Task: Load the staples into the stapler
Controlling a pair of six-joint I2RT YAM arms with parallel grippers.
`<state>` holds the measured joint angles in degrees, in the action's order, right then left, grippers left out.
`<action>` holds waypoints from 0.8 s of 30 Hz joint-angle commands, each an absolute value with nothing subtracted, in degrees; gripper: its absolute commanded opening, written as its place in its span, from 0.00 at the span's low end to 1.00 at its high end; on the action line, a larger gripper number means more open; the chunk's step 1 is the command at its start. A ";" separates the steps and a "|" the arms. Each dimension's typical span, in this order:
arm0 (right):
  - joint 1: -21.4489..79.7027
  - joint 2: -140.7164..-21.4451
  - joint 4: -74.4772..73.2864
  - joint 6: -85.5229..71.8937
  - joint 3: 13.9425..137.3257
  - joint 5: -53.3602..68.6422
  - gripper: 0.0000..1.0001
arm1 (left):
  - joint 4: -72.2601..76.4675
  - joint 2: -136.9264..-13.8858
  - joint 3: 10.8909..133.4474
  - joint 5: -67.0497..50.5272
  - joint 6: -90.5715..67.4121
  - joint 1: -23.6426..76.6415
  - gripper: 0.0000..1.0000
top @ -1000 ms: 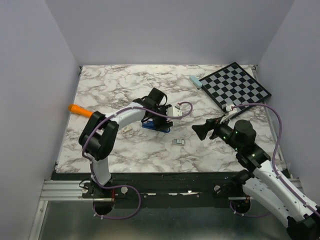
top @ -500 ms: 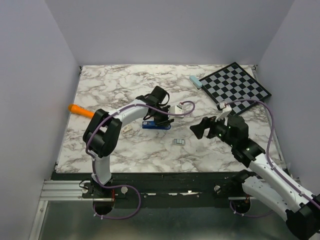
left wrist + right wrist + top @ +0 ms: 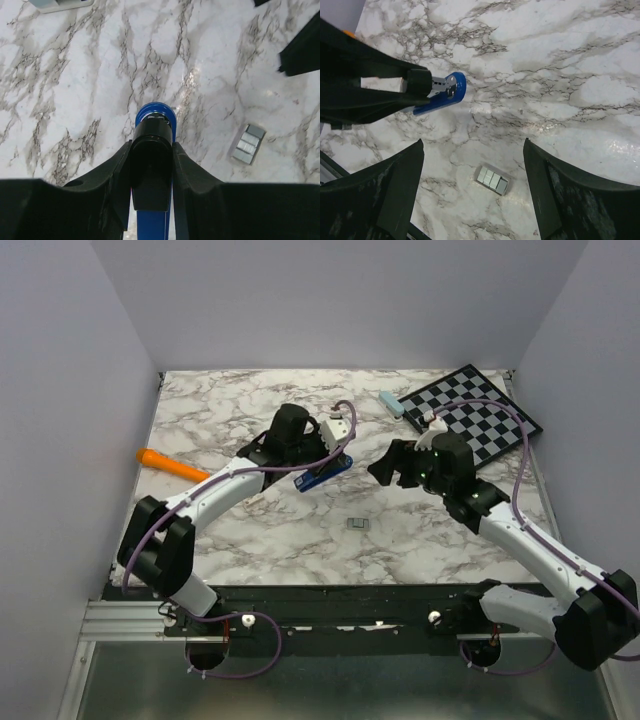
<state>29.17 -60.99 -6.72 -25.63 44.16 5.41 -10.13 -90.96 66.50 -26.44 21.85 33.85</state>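
The top camera sits high on the near side and looks down and away across the whole bench point(image 3: 250, 540) towards its far edge. The left wrist camera hangs close over the marble, facing almost straight down along the stapler point(image 3: 155, 112), with the staples point(image 3: 247, 145) at its right. The right wrist camera looks down from farther off, angled towards the left. All three views share the stapler, the staples and the marble between them.

Bare table point(image 3: 250, 540) all round the staples point(image 3: 357, 524) — left pincer point(image 3: 316, 466), stapler point(image 3: 336, 464), right pincer point(image 3: 388, 468) well apart.
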 commanded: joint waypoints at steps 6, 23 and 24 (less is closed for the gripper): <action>29.36 -69.51 -3.17 -32.16 49.75 12.64 0.81 | 16.34 -78.49 55.99 -24.70 -5.35 33.92 0.00; 29.62 -72.60 6.50 -37.62 47.37 17.32 0.70 | 16.00 -74.62 54.32 -24.87 -7.74 37.97 0.00; 29.62 -72.51 6.50 -37.70 47.03 16.88 0.69 | 15.82 -74.53 54.49 -24.96 -7.47 38.14 0.00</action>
<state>29.30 -72.64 3.57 -36.25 48.12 18.61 13.34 -76.40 53.36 -24.18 -7.75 36.62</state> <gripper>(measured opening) 0.706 0.390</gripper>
